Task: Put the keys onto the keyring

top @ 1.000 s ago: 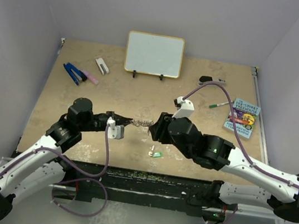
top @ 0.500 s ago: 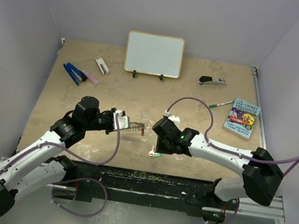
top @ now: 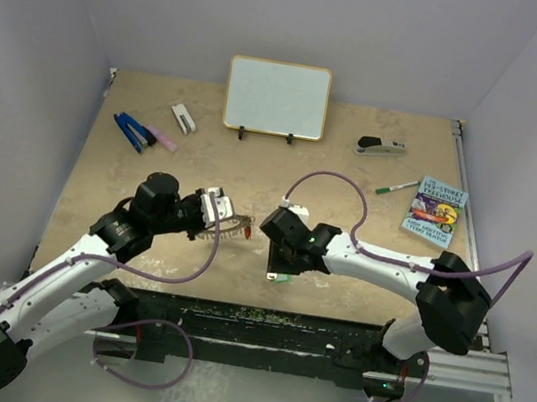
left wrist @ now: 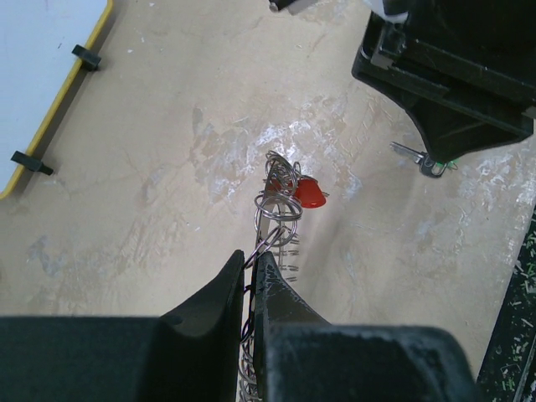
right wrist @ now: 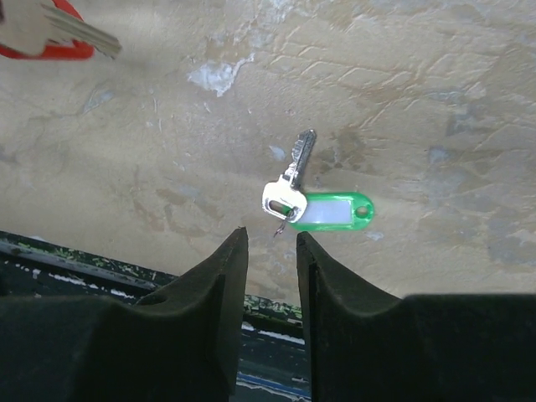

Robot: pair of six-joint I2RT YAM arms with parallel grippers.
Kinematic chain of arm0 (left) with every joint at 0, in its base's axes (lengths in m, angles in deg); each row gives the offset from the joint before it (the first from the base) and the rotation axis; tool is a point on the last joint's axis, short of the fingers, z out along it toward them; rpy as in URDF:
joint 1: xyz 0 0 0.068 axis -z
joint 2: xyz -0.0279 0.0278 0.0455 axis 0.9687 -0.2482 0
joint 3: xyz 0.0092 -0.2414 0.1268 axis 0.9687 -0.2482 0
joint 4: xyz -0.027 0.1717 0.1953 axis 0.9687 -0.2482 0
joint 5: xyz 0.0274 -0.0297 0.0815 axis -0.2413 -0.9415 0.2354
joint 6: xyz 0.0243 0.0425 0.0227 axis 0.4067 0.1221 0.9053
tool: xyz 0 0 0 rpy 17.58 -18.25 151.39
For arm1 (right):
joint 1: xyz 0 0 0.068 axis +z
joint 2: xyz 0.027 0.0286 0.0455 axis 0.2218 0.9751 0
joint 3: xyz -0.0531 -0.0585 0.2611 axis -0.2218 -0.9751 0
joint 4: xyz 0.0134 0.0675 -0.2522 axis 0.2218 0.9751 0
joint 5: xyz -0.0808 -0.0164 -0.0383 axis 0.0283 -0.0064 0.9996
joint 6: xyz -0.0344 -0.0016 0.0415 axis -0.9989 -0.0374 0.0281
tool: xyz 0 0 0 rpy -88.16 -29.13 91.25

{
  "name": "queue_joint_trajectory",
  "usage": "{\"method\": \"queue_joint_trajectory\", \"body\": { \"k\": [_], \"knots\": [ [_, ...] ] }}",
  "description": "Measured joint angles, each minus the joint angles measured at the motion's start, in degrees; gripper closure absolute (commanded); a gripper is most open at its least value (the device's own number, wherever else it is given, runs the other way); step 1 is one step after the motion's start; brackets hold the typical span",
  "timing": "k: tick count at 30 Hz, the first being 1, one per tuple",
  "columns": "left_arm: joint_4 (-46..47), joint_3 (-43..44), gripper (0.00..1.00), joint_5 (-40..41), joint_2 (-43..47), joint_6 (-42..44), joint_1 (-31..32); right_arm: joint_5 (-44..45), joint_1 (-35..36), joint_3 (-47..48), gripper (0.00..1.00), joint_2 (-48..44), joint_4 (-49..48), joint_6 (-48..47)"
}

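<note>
Left claw: Your left gripper (left wrist: 251,261) was pinched shut on the silver metal keyring (left wrist: 276,219), which stuck out past its fingertips, clear of the beige table (left wrist: 151,167).
Red key: The small key with the red plastic head (left wrist: 308,193) sat among the ring's far loops. It looked threaded on, though you could not be certain from these views.
Right claw: Your right gripper (right wrist: 270,239) hung over the table with its jaws partly apart and nothing between them.
Green key: The small silver key with the green plastic tag (right wrist: 322,211) lay flat on the table near the front edge, apart from the ring.
Bearing from the claw: It lay just beyond the right fingertips, a little right of the gap, with the key's head nearest.
Long axis: The blade ran away from the claw, leaning slightly right, and the tag stretched crosswise to the right. The jaws would therefore have closed across the blade.
Nearer arm: The right one was almost over it. The left was well apart and occupied.
Coming move, as a judgement: You needed a slight reach forward and right, then a descent.
</note>
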Motion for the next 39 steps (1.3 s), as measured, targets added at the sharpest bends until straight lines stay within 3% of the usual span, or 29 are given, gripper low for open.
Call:
{"method": "queue_joint_trajectory", "body": {
  "k": [24,26,29,39],
  "knots": [
    [0.24,0.00,0.96,2.10,1.92,-1.84,0.00,-1.36,1.57,1.20,0.72,7.15,1.05,2.25],
    [0.26,0.00,0.96,2.10,1.97,-1.84,0.00,-1.44,1.57,1.20,0.75,7.37,1.05,2.25],
    [0.26,0.00,0.96,2.12,1.99,-1.84,0.00,-1.46,1.57,1.20,0.92,7.50,1.11,2.23],
    [0.72,0.00,0.96,2.47,2.03,-1.84,0.00,-1.29,1.97,1.31,1.00,7.52,1.97,2.32]
  ]
}}
